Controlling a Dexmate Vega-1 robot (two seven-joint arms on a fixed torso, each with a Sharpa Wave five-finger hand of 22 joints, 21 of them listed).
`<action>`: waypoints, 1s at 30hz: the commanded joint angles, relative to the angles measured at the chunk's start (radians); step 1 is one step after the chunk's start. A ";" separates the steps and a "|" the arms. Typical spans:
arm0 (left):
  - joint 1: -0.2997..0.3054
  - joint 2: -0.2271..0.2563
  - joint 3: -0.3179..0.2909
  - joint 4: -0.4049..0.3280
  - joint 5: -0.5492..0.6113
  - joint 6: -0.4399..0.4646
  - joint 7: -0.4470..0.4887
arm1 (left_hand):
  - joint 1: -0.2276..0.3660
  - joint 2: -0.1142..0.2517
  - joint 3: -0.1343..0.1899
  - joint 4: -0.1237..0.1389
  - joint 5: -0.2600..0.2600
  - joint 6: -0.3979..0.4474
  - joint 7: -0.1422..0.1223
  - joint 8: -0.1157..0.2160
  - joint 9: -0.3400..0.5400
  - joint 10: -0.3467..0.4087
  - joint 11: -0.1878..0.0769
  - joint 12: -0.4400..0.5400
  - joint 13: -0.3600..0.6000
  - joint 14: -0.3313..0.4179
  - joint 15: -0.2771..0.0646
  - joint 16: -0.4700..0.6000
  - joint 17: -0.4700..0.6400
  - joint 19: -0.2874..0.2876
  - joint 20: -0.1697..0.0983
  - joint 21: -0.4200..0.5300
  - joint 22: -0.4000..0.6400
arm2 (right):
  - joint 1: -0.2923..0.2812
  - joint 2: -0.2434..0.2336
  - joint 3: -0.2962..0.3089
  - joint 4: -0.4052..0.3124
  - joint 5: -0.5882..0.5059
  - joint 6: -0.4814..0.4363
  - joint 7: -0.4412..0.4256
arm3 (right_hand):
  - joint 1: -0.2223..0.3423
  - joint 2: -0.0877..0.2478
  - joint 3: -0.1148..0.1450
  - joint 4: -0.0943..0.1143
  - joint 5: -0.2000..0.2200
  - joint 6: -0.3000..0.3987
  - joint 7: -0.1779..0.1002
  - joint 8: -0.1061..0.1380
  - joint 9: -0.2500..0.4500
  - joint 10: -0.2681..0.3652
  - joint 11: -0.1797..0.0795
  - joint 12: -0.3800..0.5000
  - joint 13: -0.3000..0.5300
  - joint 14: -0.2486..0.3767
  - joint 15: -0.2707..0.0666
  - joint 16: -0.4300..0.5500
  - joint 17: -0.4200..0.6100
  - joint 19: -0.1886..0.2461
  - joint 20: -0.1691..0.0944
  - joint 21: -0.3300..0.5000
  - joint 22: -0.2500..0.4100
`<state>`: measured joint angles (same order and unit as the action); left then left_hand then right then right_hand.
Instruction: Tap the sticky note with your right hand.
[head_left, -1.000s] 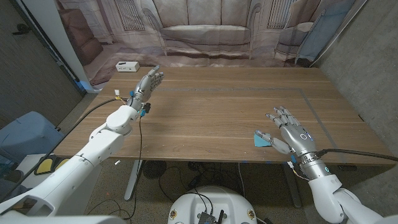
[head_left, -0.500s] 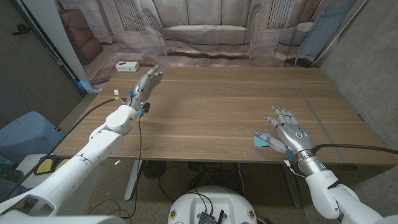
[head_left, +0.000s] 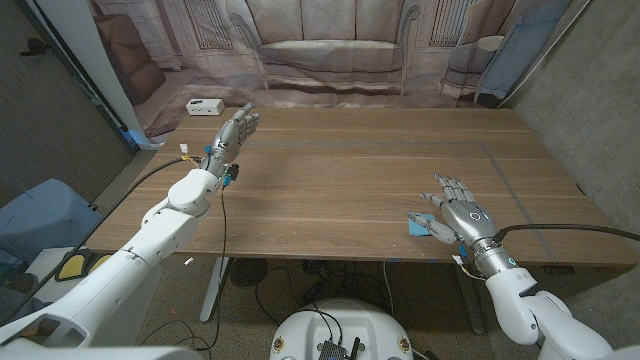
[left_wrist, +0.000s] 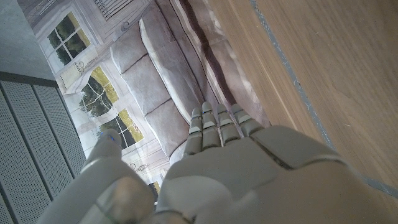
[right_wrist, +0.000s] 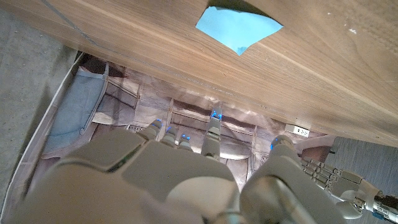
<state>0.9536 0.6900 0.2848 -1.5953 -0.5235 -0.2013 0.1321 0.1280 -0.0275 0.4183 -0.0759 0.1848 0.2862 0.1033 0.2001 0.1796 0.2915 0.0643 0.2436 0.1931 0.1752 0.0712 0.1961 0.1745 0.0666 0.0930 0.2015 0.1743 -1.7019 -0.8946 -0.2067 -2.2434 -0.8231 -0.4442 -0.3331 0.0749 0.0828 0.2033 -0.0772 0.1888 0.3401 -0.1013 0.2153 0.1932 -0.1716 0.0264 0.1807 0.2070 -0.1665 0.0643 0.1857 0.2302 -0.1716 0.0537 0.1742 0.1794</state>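
Wooden table (head_left: 350, 180) bears a blue sticky note (head_left: 421, 224) beside the right hand (head_left: 462, 215).

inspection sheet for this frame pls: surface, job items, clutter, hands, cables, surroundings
Surface: wooden table, bare wood, a thin line marked along its right part.
Job's things: blue sticky note at the near right edge, one corner hidden behind the right hand's thumb in the head view.
Clutter: white power strip at the far left corner.
Hands: right hand beside the note, fingers spread, holding nothing; contact with the note cannot be told. Left hand raised over the far left, fingers extended, holding nothing.
Cables: black cable hanging from the left arm; another at the right forearm.
Surroundings: printed sofa backdrop behind the table.
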 joint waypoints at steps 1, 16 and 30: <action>0.000 -0.001 -0.001 0.002 -0.002 0.006 0.004 | 0.002 0.012 0.002 -0.008 -0.003 0.009 0.002 -0.002 0.001 0.006 0.002 -0.004 0.002 0.010 0.003 -0.003 0.002 0.004 0.007 0.001 0.005 | 0.066 -0.037 -0.070 0.016 0.040 -0.046 0.020 | 0.004 0.011 0.011 -0.001 0.005 0.011 0.003 0.005 0.002 -0.096 -0.008 0.004 0.006 -0.244 0.005 0.004 0.002 -0.152 -0.002 0.005 0.004; 0.014 0.004 -0.007 -0.010 -0.004 0.015 0.017 | 0.003 0.016 0.003 -0.011 -0.003 0.015 -0.002 -0.002 0.001 0.010 0.001 -0.005 0.002 0.013 0.004 -0.004 0.002 0.004 0.007 0.000 0.005 | 0.122 -0.087 -0.129 0.030 0.113 -0.062 0.023 | 0.011 0.013 0.017 -0.005 0.003 0.053 -0.004 0.016 0.002 -0.099 -0.011 0.012 0.006 -0.247 0.004 0.009 0.001 -0.162 0.000 0.011 0.004; 0.011 0.005 -0.007 -0.014 -0.001 0.020 0.020 | 0.004 0.019 0.004 -0.013 -0.004 0.019 -0.001 -0.002 0.001 0.014 0.000 -0.007 0.002 0.014 0.004 -0.005 0.002 0.004 0.008 -0.001 0.005 | 0.180 -0.115 -0.188 0.044 0.156 -0.084 0.032 | 0.024 0.025 0.030 -0.010 0.002 0.070 -0.013 0.016 0.001 -0.096 -0.019 0.018 0.005 -0.246 0.003 0.014 -0.001 -0.159 0.004 0.019 0.004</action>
<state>0.9643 0.6935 0.2791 -1.6043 -0.5264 -0.1871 0.1478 0.1279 -0.0167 0.4196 -0.0831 0.1848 0.2967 0.1035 0.2002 0.1793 0.2956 0.0602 0.2387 0.1930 0.1806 0.0767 0.1922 0.1745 0.0665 0.0929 0.2015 0.1742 -1.5679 -0.9864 -0.3483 -2.2111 -0.7034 -0.5107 -0.3094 0.0927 0.1004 0.2239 -0.0895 0.1888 0.4074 -0.1198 0.2307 0.1931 -0.1716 0.0158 0.1925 0.2069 -0.1664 0.0643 0.1934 0.2275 -0.1715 0.0537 0.1818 0.1792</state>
